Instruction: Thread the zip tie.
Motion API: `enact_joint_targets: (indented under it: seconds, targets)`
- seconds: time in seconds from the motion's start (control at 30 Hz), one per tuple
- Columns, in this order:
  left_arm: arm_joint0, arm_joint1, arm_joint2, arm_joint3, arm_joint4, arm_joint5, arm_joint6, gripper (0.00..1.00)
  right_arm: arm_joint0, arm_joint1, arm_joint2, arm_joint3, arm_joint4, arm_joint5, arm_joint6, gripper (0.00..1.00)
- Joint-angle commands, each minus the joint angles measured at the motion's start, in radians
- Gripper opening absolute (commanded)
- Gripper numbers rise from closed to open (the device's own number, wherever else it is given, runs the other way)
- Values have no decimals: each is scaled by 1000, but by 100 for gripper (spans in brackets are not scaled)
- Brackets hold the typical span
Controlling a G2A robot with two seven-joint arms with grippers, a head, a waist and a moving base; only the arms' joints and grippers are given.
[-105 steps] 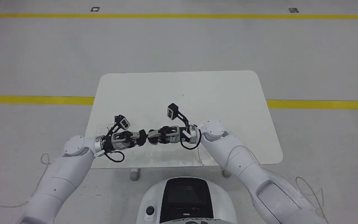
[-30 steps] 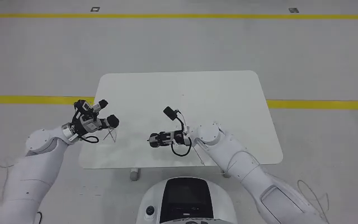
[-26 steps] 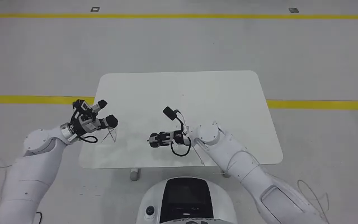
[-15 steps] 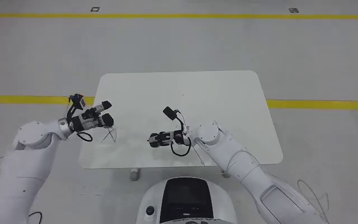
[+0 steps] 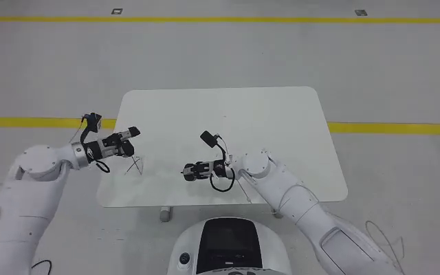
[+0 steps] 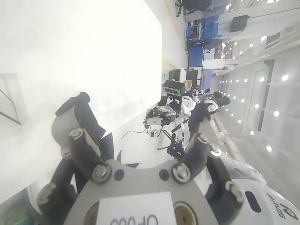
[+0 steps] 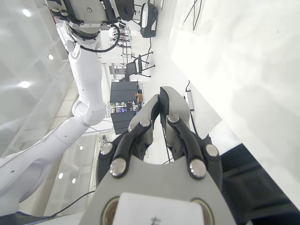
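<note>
Showing zip tie (image 5: 135, 163) lying on table (image 5: 275, 117) just beside L gripper (image 5: 131, 138), jaws spread, empty; R gripper (image 5: 185, 172) pinched closed on nothing. Tie prob. light, thin, springy, slick: pinch firmly nr head.

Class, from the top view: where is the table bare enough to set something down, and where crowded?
Free: the far half of the table and its right side, past the right gripper. Crowded: the near left part, where the zip tie lies by the left gripper.
</note>
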Motion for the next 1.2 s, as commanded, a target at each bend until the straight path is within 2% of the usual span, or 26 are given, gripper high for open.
enact_joint_targets:
  seconds: [0.0,0.47,0.5,0.53,0.57,0.63,0.73,0.77,0.8,0.87,0.9,0.97,1.17]
  targets:
    - [0,0,0,0,0,0,0,100,0,0,0,0,0,0,0,0]
    - [0,0,0,0,0,0,0,100,0,0,0,0,0,0,0,0]
    - [1,0,1,-1,8,9,16,100,0,0,0,0,0,0,0,0]
    - [-1,1,3,-15,35,31,43,100,0,0,0,0,0,0,0,0]
    - [3,3,4,-48,73,45,54,100,0,0,0,0,0,0,0,0]
    - [14,9,-8,-75,116,91,68,100,0,0,0,0,0,0,0,0]
    - [32,22,-20,-136,243,249,101,100,0,0,0,0,0,0,0,0]
    - [33,26,-18,-151,290,317,99,100,0,0,0,0,0,0,0,0]
    - [30,28,-23,-175,328,387,139,100,0,0,0,0,0,0,0,0]
    - [40,30,-11,-209,384,459,165,100,0,0,0,0,0,0,0,0]
    - [41,30,-7,-215,392,480,158,100,0,0,0,0,0,0,0,0]
    - [38,34,7,-218,441,480,139,100,0,0,0,0,0,0,0,0]
    - [38,34,7,-218,441,480,139,100,0,0,0,0,0,0,0,0]
